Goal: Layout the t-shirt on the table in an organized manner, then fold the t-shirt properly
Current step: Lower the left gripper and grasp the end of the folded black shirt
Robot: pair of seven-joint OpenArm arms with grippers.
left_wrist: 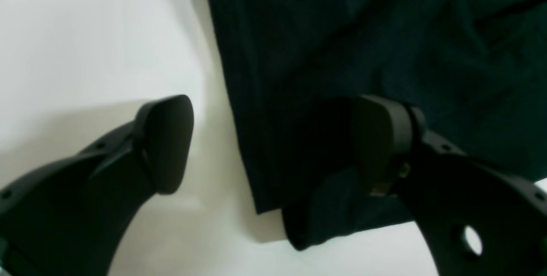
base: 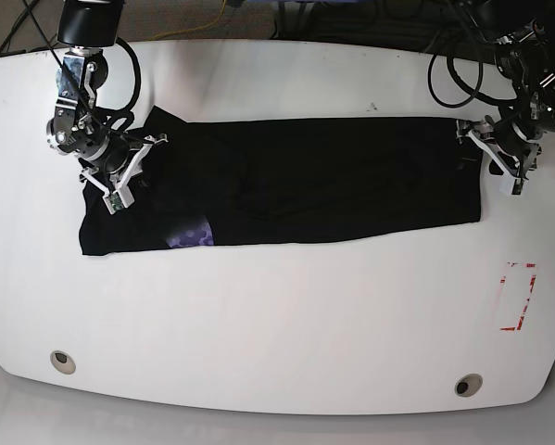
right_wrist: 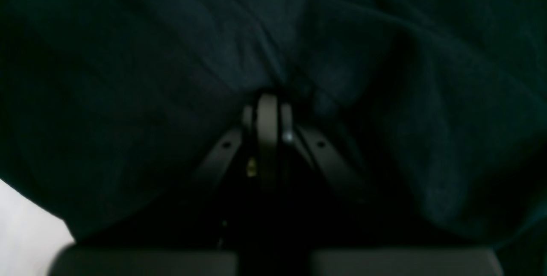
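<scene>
a: where's the t-shirt (base: 333, 176) right now?

b: it's lying across the far half of the table (base: 258, 315), stretched into a long dark band running side to side. it looks doubled over on itself, and a purple patch (base: 190, 236) peeks out along the near edge toward the base view's left end.

a: and your two grippers?

b: one at each end, which makes sense to me: hold both ends and the cloth stays taut and straight. my right gripper (right_wrist: 268, 96) is pinched tight on the fabric. in the right wrist view the fingers meet and the black cloth bunches into folds right at the tips. in the base view that arm sits over the left end, where the shirt is a bit rumpled.

a: the left one?

b: my left gripper (left_wrist: 273, 143) has its jaws spread wide, gripping nothing. in the left wrist view one finger (left_wrist: 164, 141) hangs over bare white table and the other is over the cloth, so the shirt's edge runs between them, with the corner (left_wrist: 260, 207) just below. i can't tell whether the tips touch the surface.

a: why straddle the edge like that?

b: my read is that it's lined up so closing would catch that edge near the corner. a small flap (left_wrist: 307, 224) is tucked under there, so a pinch might take more than one layer.

a: how far along is this?

b: i'd say the laying out is largely done and the folding is partway through, judging by how narrow the band is.
</scene>
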